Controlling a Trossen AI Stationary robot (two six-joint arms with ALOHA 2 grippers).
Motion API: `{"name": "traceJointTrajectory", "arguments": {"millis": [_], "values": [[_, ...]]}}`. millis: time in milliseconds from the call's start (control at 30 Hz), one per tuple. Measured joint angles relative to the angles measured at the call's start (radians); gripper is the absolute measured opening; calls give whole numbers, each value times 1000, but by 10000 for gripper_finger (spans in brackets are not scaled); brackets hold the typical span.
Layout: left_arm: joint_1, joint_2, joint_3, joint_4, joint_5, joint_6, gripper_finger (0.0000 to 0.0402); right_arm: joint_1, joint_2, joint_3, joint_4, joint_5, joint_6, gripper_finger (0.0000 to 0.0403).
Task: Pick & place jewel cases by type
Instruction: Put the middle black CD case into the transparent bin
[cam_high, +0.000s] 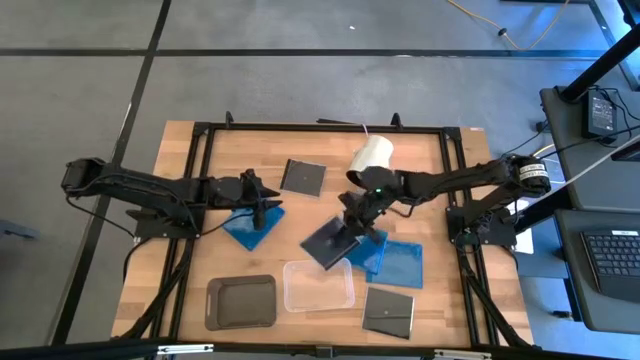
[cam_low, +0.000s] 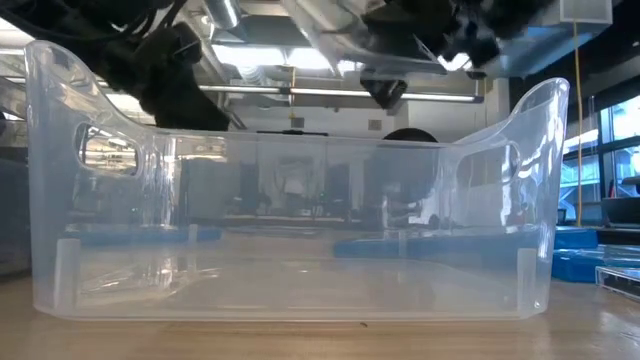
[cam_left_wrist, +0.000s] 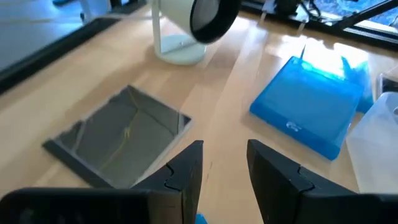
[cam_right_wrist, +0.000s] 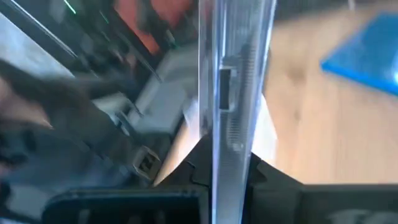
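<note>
The right gripper (cam_high: 352, 222) is pinching a dark case (cam_high: 330, 243) by its edge and holding it tilted above the middle of the table (cam_high: 420, 150), just behind the clear tray (cam_high: 318, 285) (the wrist view shows the case edge-on between the pressed fingers (cam_right_wrist: 186, 171)). The left gripper (cam_high: 262, 205) is hovering with its fingers (cam_left_wrist: 186, 171) apart and holding nothing, over a blue case (cam_high: 254, 226), while another dark case (cam_high: 302, 177) is lying near the white cylinder (cam_high: 372, 154).
</note>
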Motion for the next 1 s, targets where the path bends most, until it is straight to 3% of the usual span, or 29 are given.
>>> {"name": "traceJointTrajectory", "arguments": {"millis": [100,167,300,467,767,1000], "values": [[0,0,-9,-5,0,-18,123,34,3,119,-282,103,-81,25],[0,0,-9,-1,0,-18,123,60,3,175,-376,147,-87,25],[0,0,-9,4,0,-18,123,112,3,228,-392,163,-82,25],[0,0,-9,5,-32,-18,123,179,31,230,-367,279,-82,25],[0,1,-9,-2,-51,-18,123,217,154,299,-436,270,11,25],[0,1,-9,-7,-51,-18,123,229,299,523,-719,245,-35,25]]}}
